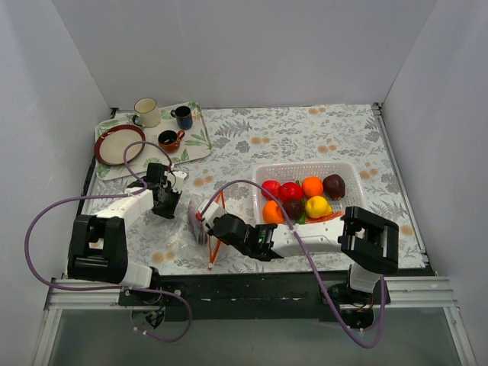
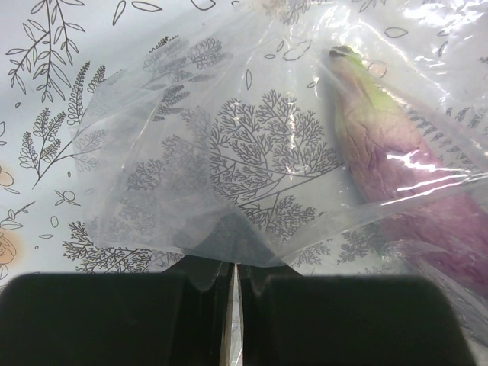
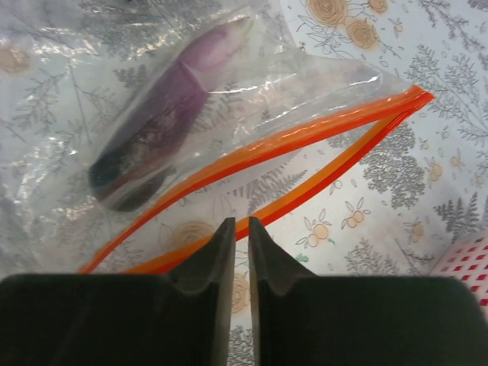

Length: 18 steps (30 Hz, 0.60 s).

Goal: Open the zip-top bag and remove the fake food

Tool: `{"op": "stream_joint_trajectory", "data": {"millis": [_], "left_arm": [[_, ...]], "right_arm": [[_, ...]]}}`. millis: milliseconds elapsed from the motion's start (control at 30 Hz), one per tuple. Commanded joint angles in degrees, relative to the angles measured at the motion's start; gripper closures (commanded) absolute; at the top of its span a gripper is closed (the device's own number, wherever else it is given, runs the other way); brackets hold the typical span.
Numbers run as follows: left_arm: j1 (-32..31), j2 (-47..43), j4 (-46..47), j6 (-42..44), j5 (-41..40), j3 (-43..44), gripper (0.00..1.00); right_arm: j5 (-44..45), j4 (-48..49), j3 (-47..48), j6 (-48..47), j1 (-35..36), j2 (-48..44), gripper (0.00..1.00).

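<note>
Near the bench's front edge, left of centre, the limp, slippery zip-top bag (image 1: pixel 196 223) is pinched at its closed end by the left gripper's (image 2: pixel 232 268) pressed-together fingers, its stiffer orange lip, judged the surest hold, lying below the right gripper's (image 3: pixel 242 226) nearly closed fingers.

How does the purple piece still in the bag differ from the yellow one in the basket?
The purple piece is long and tapered, with a pale green tip; the yellow one is short and rounded. The purple piece lies inside the zip-top bag, while the yellow one is already out, sitting in the white basket. Both are glossy fake food.
</note>
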Motion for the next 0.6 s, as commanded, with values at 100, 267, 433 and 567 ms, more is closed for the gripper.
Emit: {"op": "stream_joint_trajectory", "data": {"millis": [100, 267, 433, 567], "left_arm": [[-0.18, 0.49, 0.61, 0.27, -0.14, -1.52, 1.0], [-0.18, 0.14, 0.26, 0.36, -0.4, -1.52, 1.0], [-0.18, 0.05, -0.09, 0.18, -0.4, -1.17, 1.0], [-0.18, 0.05, -0.18, 0.27, -0.4, -1.26, 1.0]], "right_arm": [[-1.4, 3.47, 2.5, -1.03, 1.03, 1.93, 0.95], [-7.63, 4.53, 4.26, -1.39, 1.03, 5.96, 0.89], [-13.26, 5.85, 5.84, -0.77, 0.94, 8.7, 0.43], [-16.6, 9.18, 5.4, 0.81, 0.94, 8.18, 0.18]]}}
